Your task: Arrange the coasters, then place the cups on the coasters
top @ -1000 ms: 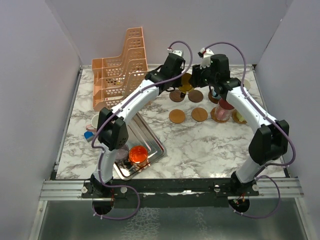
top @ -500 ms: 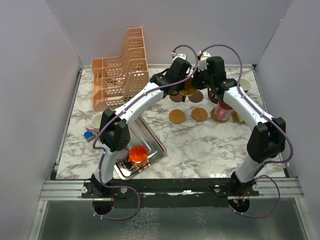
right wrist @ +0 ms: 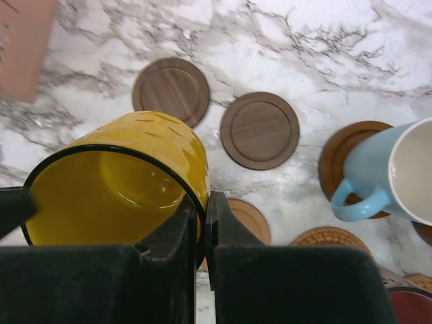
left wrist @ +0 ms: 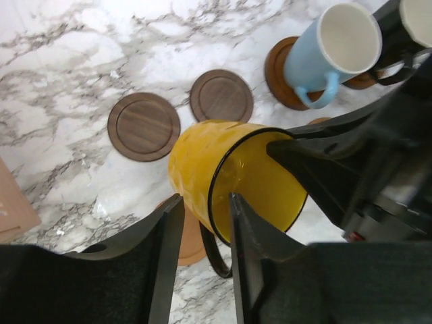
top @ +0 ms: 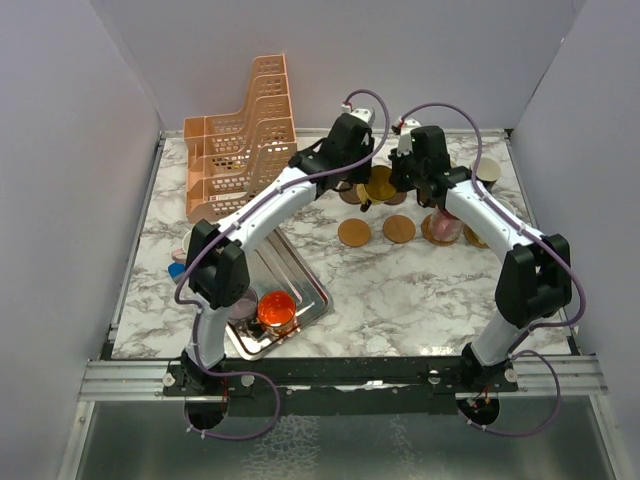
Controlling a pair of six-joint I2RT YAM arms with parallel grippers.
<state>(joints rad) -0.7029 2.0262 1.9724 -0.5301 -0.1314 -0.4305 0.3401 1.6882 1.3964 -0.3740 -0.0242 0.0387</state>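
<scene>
The yellow cup hangs tipped on its side in the air over the far middle of the table. The right gripper is pinched tight on the cup's rim, one finger inside the cup and one outside. The left gripper sits around the rim and the handle, but its jaws are let go and stand wider than the cup's wall. Both arms meet there, so that spot is crowded. The near middle and the near right of the table are wide open, all the way to the metal rail at the front edge. I can count at least six cups. They are the yellow one, a light blue cup, a dark red cup, a white cup by the far right edge, an orange cup, and a grey-purple cup beside the orange one. The orange cup stands on the silver tray at the near left. I can count at least six coasters. Two dark brown coasters lie bare under the yellow cup. Two lighter brown coasters lie bare side by side a little nearer. One coaster is under the blue cup, and one coaster is under the dark red cup. An orange plastic rack fills the far left corner. The table top is white marble with grey veins. Plain pale walls close it in on the left, right and back.
</scene>
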